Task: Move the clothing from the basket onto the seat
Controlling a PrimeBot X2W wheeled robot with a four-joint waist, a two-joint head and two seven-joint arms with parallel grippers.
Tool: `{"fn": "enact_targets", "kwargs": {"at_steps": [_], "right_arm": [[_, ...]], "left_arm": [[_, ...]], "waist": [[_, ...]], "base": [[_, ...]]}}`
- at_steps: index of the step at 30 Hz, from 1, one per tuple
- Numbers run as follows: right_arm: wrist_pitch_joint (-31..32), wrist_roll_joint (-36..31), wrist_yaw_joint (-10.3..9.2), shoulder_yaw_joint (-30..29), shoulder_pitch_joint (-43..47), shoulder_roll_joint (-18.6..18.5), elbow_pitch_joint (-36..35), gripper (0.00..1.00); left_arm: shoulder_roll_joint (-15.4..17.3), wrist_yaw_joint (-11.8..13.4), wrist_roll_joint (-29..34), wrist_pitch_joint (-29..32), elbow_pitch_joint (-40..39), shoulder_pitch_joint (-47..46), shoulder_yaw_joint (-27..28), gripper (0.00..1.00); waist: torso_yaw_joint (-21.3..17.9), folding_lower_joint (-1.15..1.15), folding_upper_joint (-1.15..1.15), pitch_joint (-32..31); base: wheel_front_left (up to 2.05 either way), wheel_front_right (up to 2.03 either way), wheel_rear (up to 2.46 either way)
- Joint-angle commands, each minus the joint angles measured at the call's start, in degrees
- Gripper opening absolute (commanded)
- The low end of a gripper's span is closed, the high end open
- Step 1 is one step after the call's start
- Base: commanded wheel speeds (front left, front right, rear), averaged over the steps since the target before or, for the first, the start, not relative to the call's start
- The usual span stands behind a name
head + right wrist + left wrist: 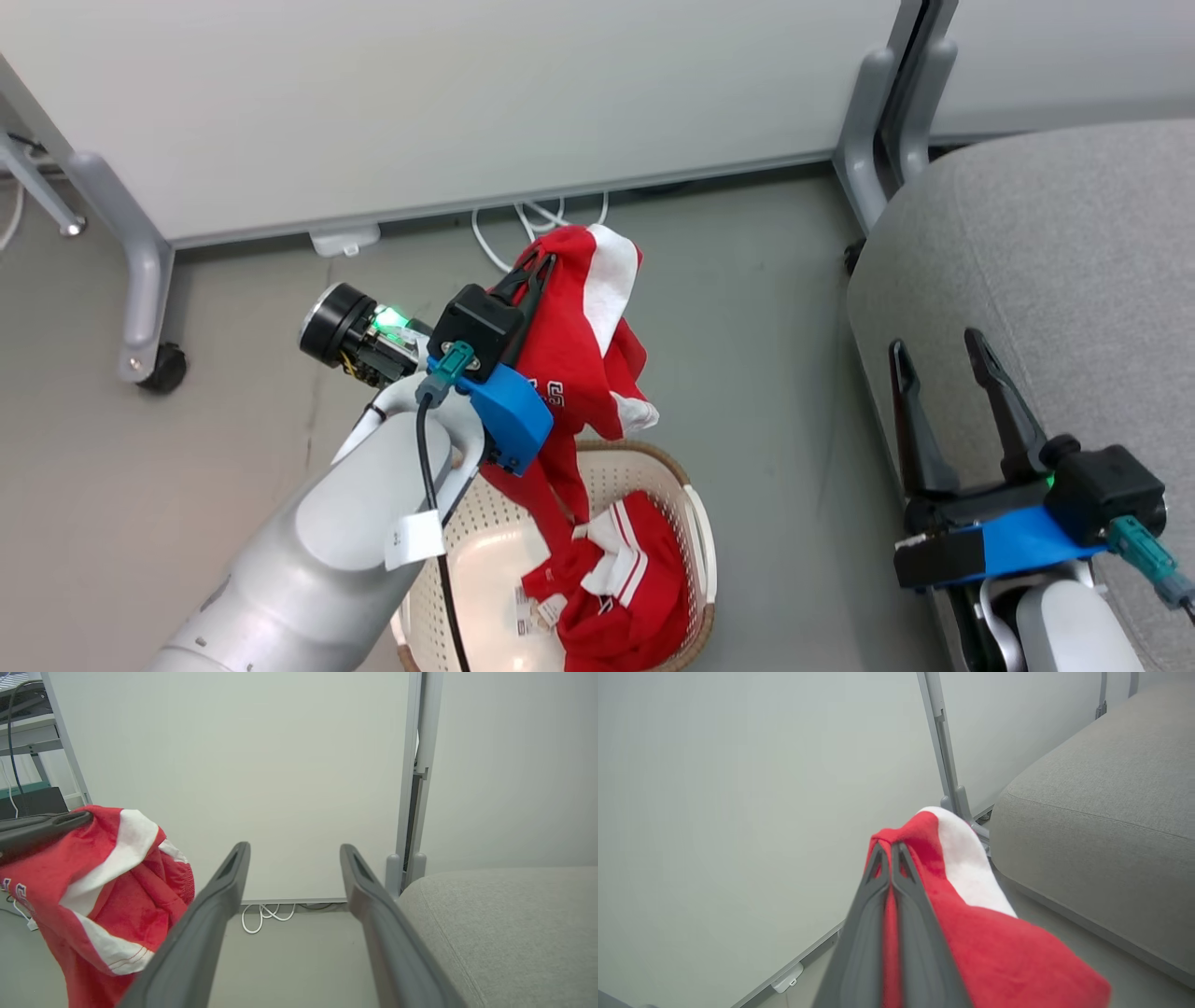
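Observation:
A red garment with white trim (579,345) hangs in the air above the basket (695,523), pinched at its top by my left gripper (534,266), which is shut on it. In the left wrist view the red fabric (971,933) drapes over the closed fingers (859,933). More red clothing with white stripes (625,579) lies inside the cream basket on the floor. The grey seat (1055,271) fills the right side. My right gripper (938,353) stands open at the seat's near edge, nothing between its fingers (210,914).
A pale partition wall (448,103) on grey wheeled legs (140,280) stands behind the basket. White cables (532,219) lie on the floor at its base. Another grey post (878,121) rises at the seat's far left corner. Grey floor (766,355) separates basket and seat.

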Motion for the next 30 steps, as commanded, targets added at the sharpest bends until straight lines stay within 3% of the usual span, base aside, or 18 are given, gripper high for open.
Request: {"fn": "enact_targets", "kwargs": {"at_steps": [1,12,30], "right_arm": [[-0.04,0.56,0.03,0.04,1.74,-0.24,0.22,1.0],[-0.04,0.86,0.03,0.27,5.75,-0.24,0.97,1.0],[-0.04,0.07,0.03,3.96,5.06,-0.24,0.97,1.0]], "left_arm": [[0.13,0.34,0.31,-0.27,-1.6,1.45,1.24,0.0],[0.39,-0.18,1.65,-0.27,-5.59,5.29,3.29,0.0],[0.21,-1.0,2.77,-0.27,-6.1,6.07,4.28,0.0]], "waist": [[0.17,0.01,0.0,-2.46],[0.9,0.01,0.0,-7.54],[2.36,0.01,0.0,-8.15]], "base": [[0.0,0.0,0.0],[0.0,0.0,0.0],[0.0,0.0,0.0]]}}
